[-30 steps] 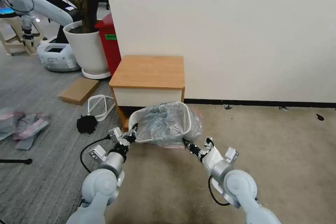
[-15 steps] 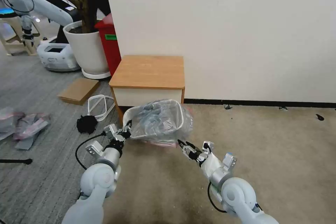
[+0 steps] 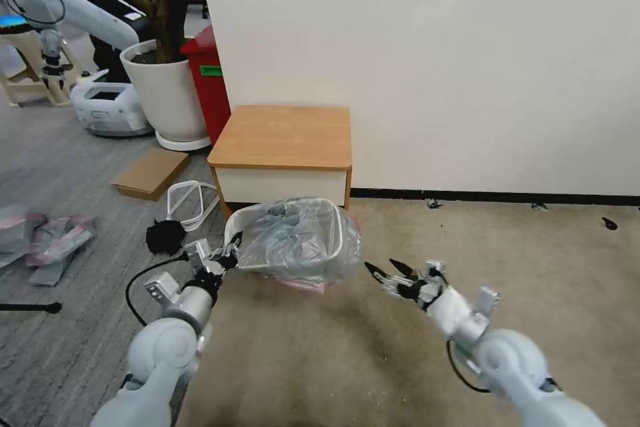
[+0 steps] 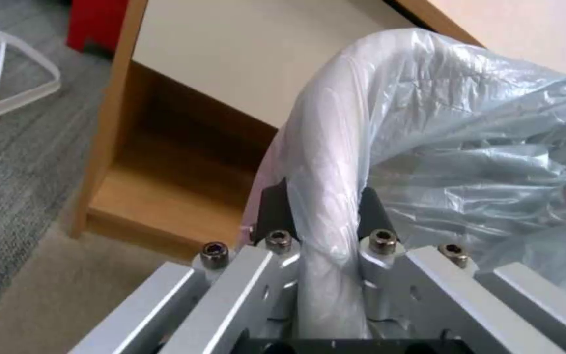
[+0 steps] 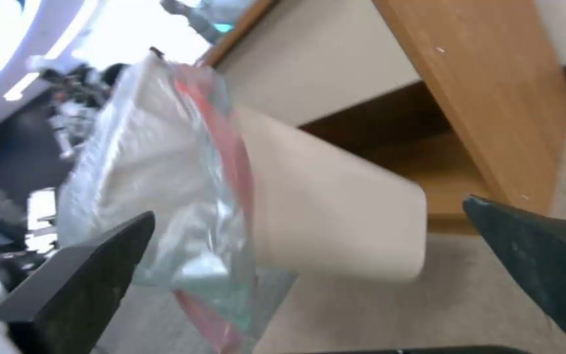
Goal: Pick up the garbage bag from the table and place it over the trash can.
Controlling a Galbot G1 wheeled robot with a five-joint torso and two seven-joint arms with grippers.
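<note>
Mostly done, by the look of it: bag (image 3: 303, 240) already off the table (image 3: 283, 137) and draped over the can (image 3: 333, 240), which hangs from the left gripper above the floor in front of the table, tipped toward the robot. Grey film covering the mouth and spilling down the outer wall, pinkish-red edge peeking out below the near side. Table top bare. Left to do, as a judgement: settling the film evenly round the rim, letting go, and perhaps standing the can upright.

Left gripper (image 3: 225, 259) at the can's left side, level with the rim. In the left wrist view, left gripper (image 4: 319, 216) with jaws clamped on the bag-wrapped rim (image 4: 329, 162), black pads pressed against the film on both sides, plastic bunched between them. Holding both bag and rim together, not the film alone.

Right gripper (image 3: 387, 271) just to the right of the can, apart from it, above the carpet. Jaws spread wide, nothing between them, touching neither bag nor can. In the right wrist view, the two dark fingertips (image 5: 86, 275) standing far apart, with the can's cream wall and the red-edged film in the gap beyond.
</note>
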